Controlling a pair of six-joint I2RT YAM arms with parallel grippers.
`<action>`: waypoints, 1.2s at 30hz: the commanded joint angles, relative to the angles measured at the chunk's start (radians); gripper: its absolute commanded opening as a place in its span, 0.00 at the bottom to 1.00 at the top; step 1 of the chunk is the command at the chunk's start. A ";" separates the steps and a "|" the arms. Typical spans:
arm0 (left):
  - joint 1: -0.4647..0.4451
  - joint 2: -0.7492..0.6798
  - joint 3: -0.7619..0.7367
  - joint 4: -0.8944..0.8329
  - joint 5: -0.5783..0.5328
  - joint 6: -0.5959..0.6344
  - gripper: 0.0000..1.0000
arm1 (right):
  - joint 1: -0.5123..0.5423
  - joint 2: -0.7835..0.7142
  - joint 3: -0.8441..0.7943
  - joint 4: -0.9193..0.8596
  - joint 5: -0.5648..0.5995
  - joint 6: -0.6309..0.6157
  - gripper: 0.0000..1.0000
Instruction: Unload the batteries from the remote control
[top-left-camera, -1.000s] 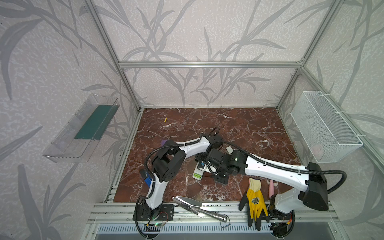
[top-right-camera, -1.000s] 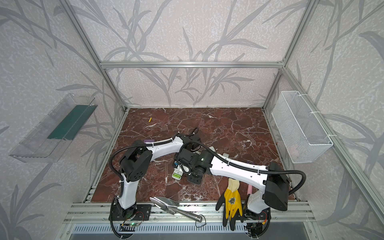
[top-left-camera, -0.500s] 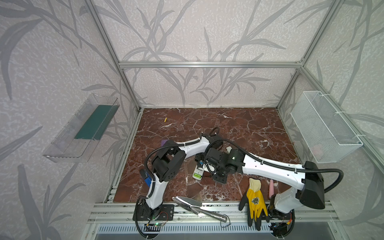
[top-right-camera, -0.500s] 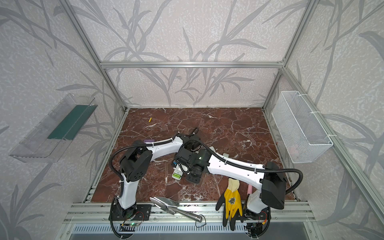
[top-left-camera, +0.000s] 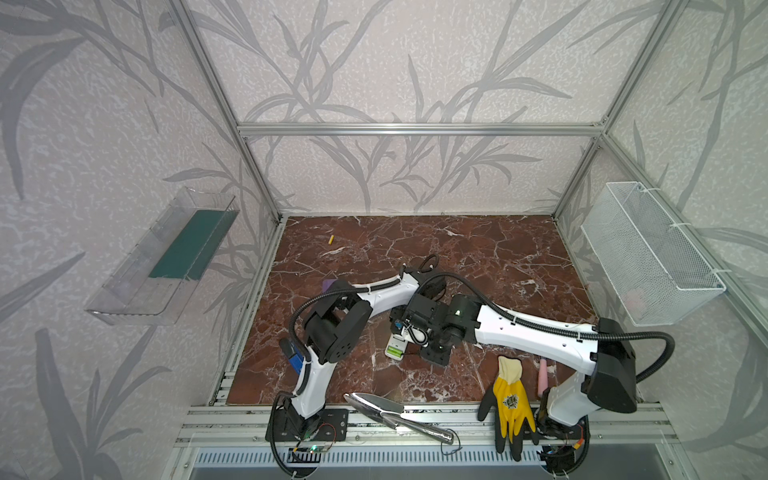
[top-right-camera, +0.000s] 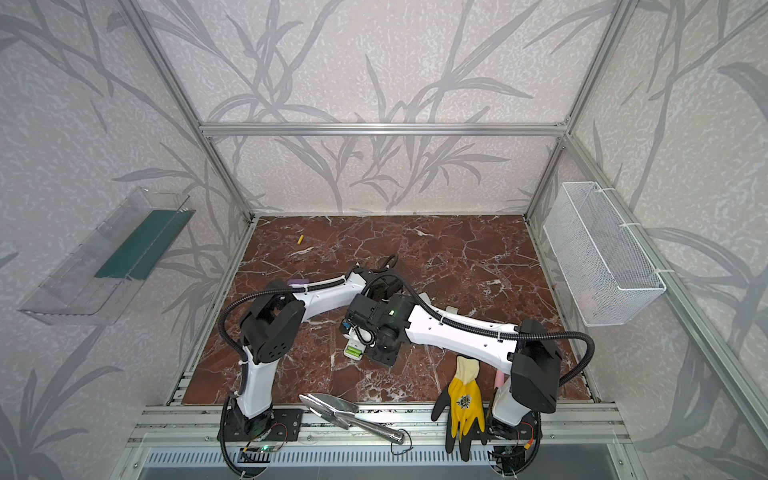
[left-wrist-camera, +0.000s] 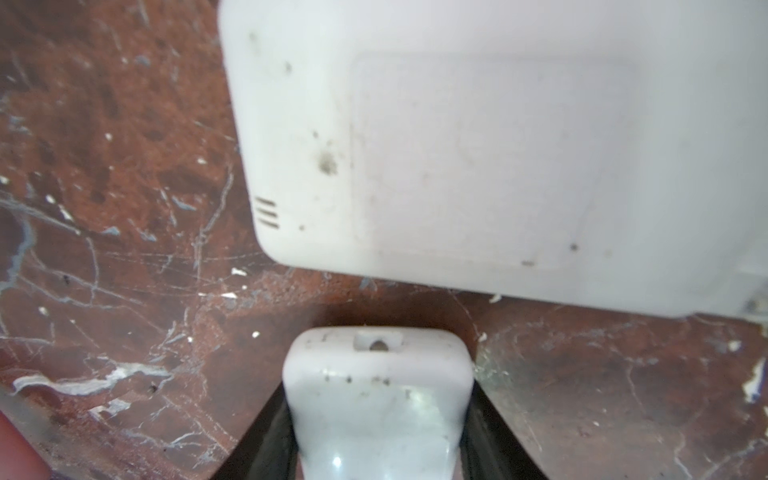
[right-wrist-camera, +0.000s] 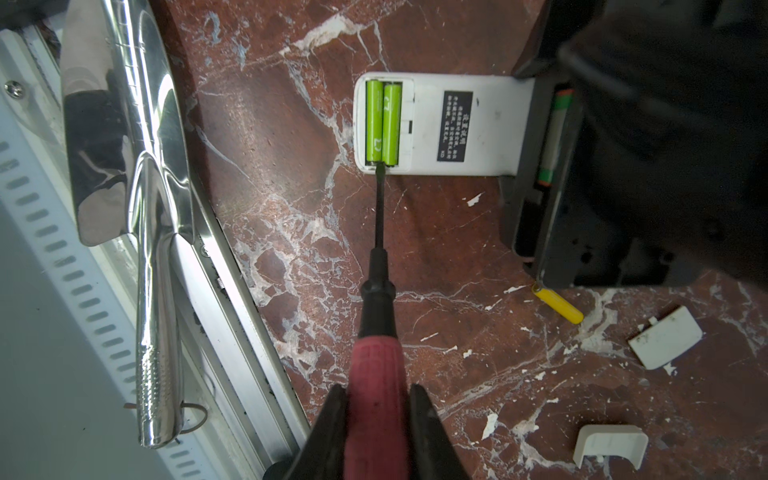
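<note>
While the white rectangular plastic remote control (right-wrist-camera: 457, 124) is clamped at one end, status: a tool tip is set against its cells.
left gripper (left-wrist-camera: 378, 432): closed on the remote's end opposite the open compartment; the remote is laid back side up on the red-brown marble tabletop (right-wrist-camera: 270, 145).
right gripper (right-wrist-camera: 378, 415): clamped on the red-handled screwdriver with a black shaft (right-wrist-camera: 376, 353).
screwdriver tip: placed at the compartment edge, touching the end of the green pair at their seam.
two lime-green cylindrical batteries (right-wrist-camera: 382, 122): seated side by side in the compartment; the pair (top-left-camera: 394, 352) is also seen in both top views.
bright yellow cylindrical battery (right-wrist-camera: 557, 305): loose on the marble, just beside the left gripper's body.
second yellow battery (top-left-camera: 331, 239): alone near the far left corner, well apart.
white plastic battery cover (right-wrist-camera: 665, 343): loose, near the first yellow battery.
large white rounded casing (left-wrist-camera: 498, 145): just beyond the clamped end, not touching.
shiny metal trowel (right-wrist-camera: 124, 166): laid on the front rail.
</note>
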 joint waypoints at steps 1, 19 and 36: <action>-0.009 0.048 0.003 -0.041 -0.079 -0.020 0.00 | -0.010 0.016 0.045 -0.043 0.039 0.031 0.00; -0.013 0.064 0.005 -0.036 -0.087 -0.023 0.00 | -0.009 0.000 0.053 0.008 0.004 0.025 0.00; -0.016 0.068 0.012 -0.041 -0.093 -0.021 0.00 | -0.030 -0.001 0.051 0.009 0.004 0.028 0.00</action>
